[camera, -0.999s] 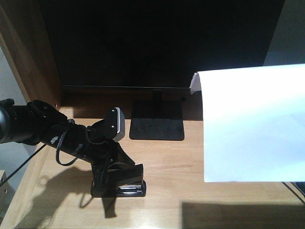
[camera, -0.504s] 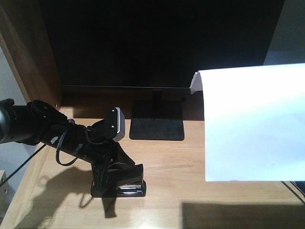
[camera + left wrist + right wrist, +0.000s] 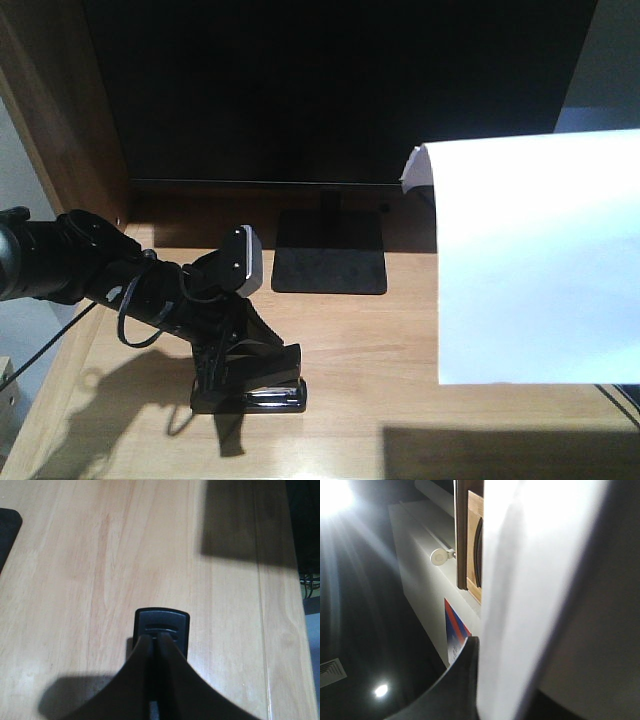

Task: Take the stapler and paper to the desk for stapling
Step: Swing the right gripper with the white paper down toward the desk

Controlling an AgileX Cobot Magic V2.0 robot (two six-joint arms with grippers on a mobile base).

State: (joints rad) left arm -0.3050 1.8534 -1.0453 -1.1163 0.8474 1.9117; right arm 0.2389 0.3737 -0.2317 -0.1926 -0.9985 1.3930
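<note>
On the left, the left gripper was clenched low on the black stapler, its jaws drawn almost together, and the stapler sat flat on the wooden bench directly beneath them. It looked stiff and fairly weighty, best held across its narrow body. Over to the right, the paper hung in the air above the bench, light and floppy, with the right gripper pinching it at one edge.
</note>
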